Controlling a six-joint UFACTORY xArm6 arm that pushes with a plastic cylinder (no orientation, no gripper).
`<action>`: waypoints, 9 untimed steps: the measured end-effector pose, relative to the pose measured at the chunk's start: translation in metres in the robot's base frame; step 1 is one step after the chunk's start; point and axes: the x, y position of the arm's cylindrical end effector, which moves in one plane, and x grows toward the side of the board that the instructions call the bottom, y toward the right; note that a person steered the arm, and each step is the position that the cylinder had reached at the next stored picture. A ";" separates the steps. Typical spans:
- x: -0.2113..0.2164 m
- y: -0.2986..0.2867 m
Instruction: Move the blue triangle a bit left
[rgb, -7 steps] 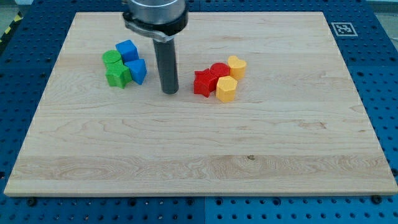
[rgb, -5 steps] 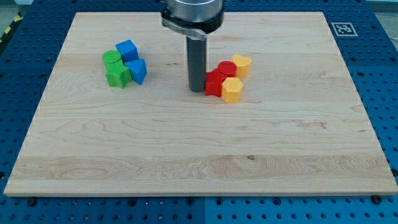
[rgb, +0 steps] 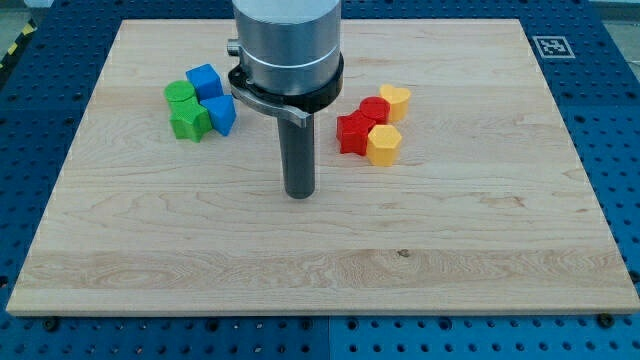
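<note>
The blue triangle (rgb: 222, 113) lies at the board's upper left, touching a blue cube (rgb: 204, 80) behind it and a green star (rgb: 189, 121) to its left. A green round block (rgb: 180, 94) sits behind the star. My tip (rgb: 299, 193) rests on the board near the middle, to the right of and below the blue triangle, well apart from it. The rod is upright under the grey arm body.
To the right of the tip lies a second cluster: a red star (rgb: 353, 133), a red round block (rgb: 375, 110), a yellow hexagon (rgb: 384, 144) and a yellow heart (rgb: 396, 100). A marker tag (rgb: 551, 46) sits at the wooden board's (rgb: 320, 260) top right corner.
My tip went right to the red star, nudging the red and yellow cluster slightly right, then came back left and toward the view's bottom. The blue and green blocks have not moved.
</note>
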 end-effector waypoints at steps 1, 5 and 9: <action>0.000 -0.005; -0.099 -0.055; -0.118 -0.109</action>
